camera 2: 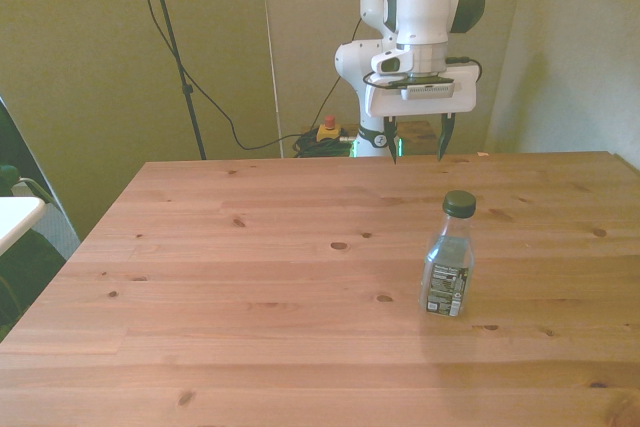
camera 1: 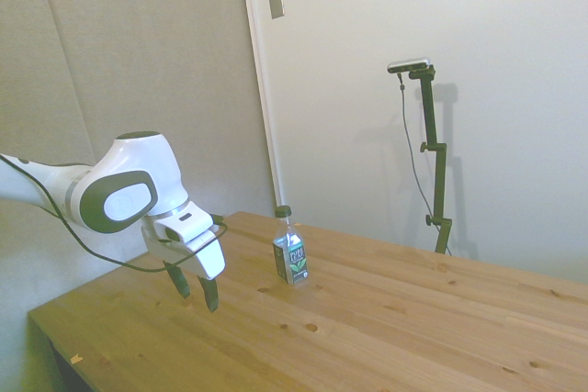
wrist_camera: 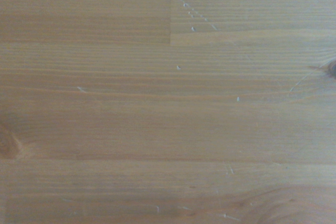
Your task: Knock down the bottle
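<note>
Bottle: upright on bench, lower right of centre in front view. Hand: fingers spread, empty, upper centre, well apart from it. Task: nothing done; approach and knock outstanding.

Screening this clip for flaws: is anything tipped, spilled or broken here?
Nothing stands out. The bottle stands upright and capped on the table, no spill near it. The gripper hangs above the table with jaws open, apart from the bottle.

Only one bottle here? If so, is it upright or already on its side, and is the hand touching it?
Yes, one bottle, clear with a dark green cap. It stands upright on the wooden table, untouched; the hand hangs open, apart from it.
</note>
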